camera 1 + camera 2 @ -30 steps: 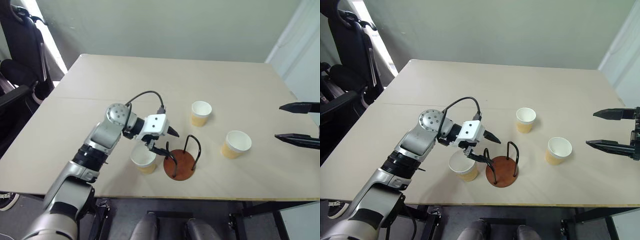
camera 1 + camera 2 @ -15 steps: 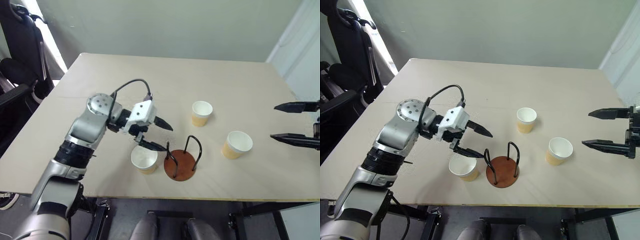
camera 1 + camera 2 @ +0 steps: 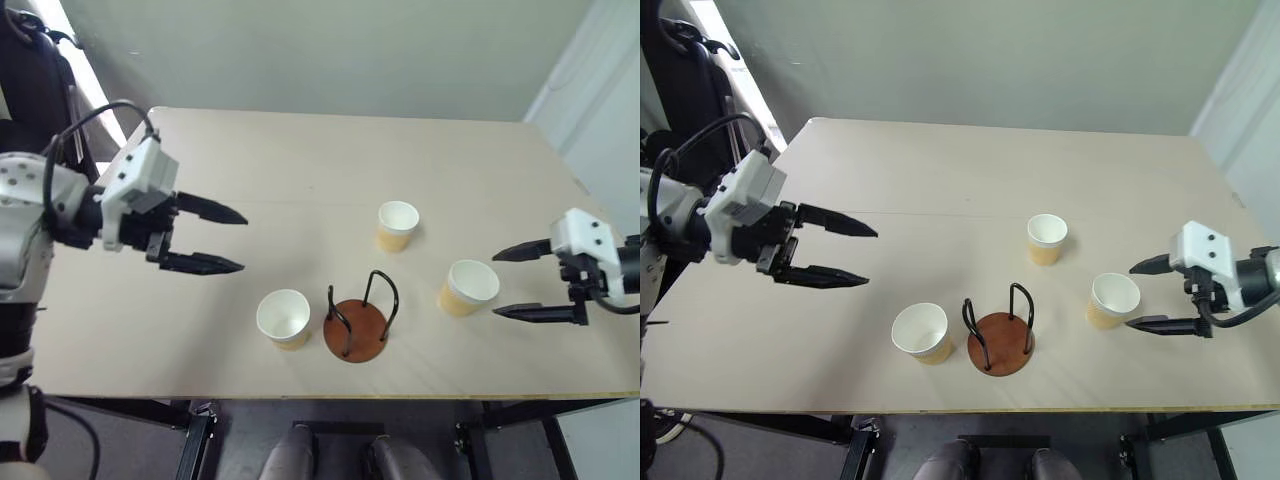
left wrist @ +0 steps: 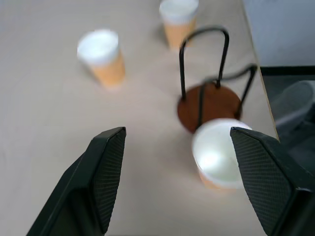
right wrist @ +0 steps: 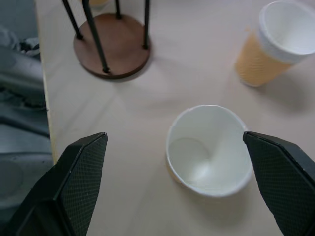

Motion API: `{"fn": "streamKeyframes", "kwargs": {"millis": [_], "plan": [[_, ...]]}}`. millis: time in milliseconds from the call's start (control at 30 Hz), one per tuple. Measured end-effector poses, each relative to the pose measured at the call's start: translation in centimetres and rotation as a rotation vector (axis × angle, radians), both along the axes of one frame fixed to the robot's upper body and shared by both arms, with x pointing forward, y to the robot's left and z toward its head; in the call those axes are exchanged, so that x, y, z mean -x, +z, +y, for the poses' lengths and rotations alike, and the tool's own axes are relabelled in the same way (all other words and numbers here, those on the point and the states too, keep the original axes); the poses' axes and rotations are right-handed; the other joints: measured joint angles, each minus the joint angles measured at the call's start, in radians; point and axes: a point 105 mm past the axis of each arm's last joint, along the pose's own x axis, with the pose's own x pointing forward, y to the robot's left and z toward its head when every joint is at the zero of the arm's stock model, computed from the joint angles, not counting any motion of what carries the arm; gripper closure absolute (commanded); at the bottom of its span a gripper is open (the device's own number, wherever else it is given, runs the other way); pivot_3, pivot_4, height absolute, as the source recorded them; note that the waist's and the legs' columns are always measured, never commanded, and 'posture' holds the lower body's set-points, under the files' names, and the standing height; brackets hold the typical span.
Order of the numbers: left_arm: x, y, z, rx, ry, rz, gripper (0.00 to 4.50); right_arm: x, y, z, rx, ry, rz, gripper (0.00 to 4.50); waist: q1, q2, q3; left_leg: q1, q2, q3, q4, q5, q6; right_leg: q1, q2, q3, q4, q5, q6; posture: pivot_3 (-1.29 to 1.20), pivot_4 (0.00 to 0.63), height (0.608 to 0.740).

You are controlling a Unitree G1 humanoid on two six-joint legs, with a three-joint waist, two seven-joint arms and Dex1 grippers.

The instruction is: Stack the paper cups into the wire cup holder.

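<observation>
Our left gripper (image 3: 236, 240) and right gripper (image 3: 509, 283) hang released, holding nothing. Near the bench (image 3: 300, 170) front edge stand one paper cup (image 3: 283, 318) and the wire cup holder (image 3: 357, 322); two cups (image 3: 467, 287) (image 3: 397, 225) stand farther right.

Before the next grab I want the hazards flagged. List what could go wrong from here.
1. The right end effector, open, sits right beside the nearest cup; a slightly off approach could tip the light cup over.
2. The cup holder has thin wire loops and a cup close beside it; a cup lowered off-centre could catch a loop or push the stand into that cup.
3. The near cup and the holder stand close to the table edge.
</observation>
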Motion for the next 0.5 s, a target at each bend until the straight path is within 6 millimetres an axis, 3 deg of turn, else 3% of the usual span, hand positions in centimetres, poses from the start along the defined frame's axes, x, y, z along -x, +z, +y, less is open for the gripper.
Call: {"fn": "streamKeyframes", "kwargs": {"millis": [167, 300, 433, 500], "plan": [[2.4, 1.3, 0.1, 0.01, 0.0, -0.01, 0.9, -0.3, -1.2, 0.9, 0.037, 0.041, 0.013, 0.0, 0.002, 0.0, 0.0, -0.001, 0.0, 0.0, 0.0, 0.0, 0.0, -0.002, 0.0, 0.0, 0.0, 0.002, -0.003, 0.0, 0.15, 0.74], [4.7, 2.3, -1.0, 0.043, -0.055, -0.007, 0.9, -0.6, -2.9, 0.7, 0.095, 0.041, 0.035, 0.0, 0.0, 0.0, 0.0, -0.001, 0.0, 0.0, 0.0, 0.001, -0.001, -0.003, 0.0, -0.001, 0.002, 0.002, -0.003, 0.0, 0.15, 0.74], [5.2, 2.8, -0.9, 0.05, -0.038, -0.021, 0.9, -1.2, -3.9, 0.3, 0.132, 0.031, 0.046, 0.0, -0.001, 0.0, 0.0, 0.002, 0.0, 0.0, -0.001, 0.002, -0.003, -0.002, 0.0, -0.001, 0.004, 0.003, -0.005, 0.0, 0.15, 0.74], [5.2, 2.5, -0.7, 0.054, -0.019, -0.009, 0.85, -1.9, -4.1, 0.3, 0.138, 0.029, 0.032, 0.39, -0.003, 0.0, 0.0, 0.004, 0.001, 0.0, -0.002, 0.002, -0.003, -0.002, 0.0, -0.001, 0.005, 0.004, -0.007, 0.0, 0.15, 0.74]]}}
